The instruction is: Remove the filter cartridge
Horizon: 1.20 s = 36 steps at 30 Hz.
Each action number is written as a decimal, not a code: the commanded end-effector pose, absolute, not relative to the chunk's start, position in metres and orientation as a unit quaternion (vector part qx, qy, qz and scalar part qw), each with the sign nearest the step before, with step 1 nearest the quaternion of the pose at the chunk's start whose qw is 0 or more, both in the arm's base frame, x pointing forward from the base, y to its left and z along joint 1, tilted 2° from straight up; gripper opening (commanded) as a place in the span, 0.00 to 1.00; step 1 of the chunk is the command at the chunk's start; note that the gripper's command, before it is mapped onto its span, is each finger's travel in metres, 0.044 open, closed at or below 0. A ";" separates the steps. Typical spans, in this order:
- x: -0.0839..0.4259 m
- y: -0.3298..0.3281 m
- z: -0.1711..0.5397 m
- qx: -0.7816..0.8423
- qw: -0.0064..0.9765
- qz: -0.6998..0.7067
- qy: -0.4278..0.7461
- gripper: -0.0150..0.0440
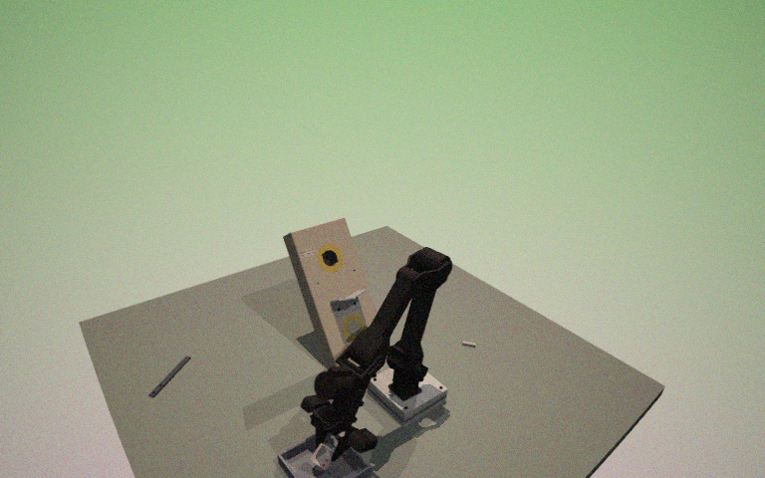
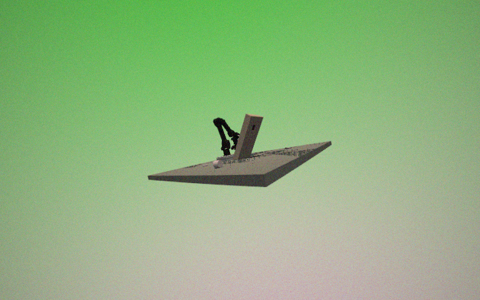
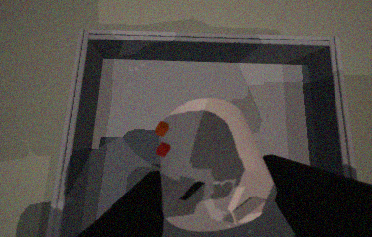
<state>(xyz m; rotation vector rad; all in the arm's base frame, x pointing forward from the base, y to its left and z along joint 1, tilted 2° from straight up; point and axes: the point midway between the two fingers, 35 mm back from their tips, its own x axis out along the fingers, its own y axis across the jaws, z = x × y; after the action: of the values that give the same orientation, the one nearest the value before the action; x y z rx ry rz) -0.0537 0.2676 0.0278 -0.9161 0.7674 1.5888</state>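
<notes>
Your robot's arm [image 1: 386, 311] [image 2: 221, 134] is black all over, with long, slim links and a bulky, rounded elbow [image 1: 429, 264] [image 2: 218, 120]. You have a chunky, dark wrist section [image 1: 336, 387], and black gripper fingers that taper toward their tips. Its base plate [image 1: 432, 404] is pale, thick and squared, with small dark dots near its corners.
</notes>
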 end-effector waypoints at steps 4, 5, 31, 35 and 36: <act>-0.054 0.268 0.029 -0.385 0.546 0.670 0.323 0.83; -0.054 0.268 0.029 -0.385 0.546 0.670 0.323 0.88; -0.054 0.273 0.088 -0.381 0.549 0.672 0.320 1.00; -0.054 0.273 0.088 -0.381 0.549 0.672 0.320 1.00; -0.054 0.273 0.088 -0.381 0.549 0.672 0.320 1.00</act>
<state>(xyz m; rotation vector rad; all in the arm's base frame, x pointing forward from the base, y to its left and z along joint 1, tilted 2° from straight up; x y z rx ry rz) -0.0536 0.2735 0.0897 -0.8998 0.7570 1.5909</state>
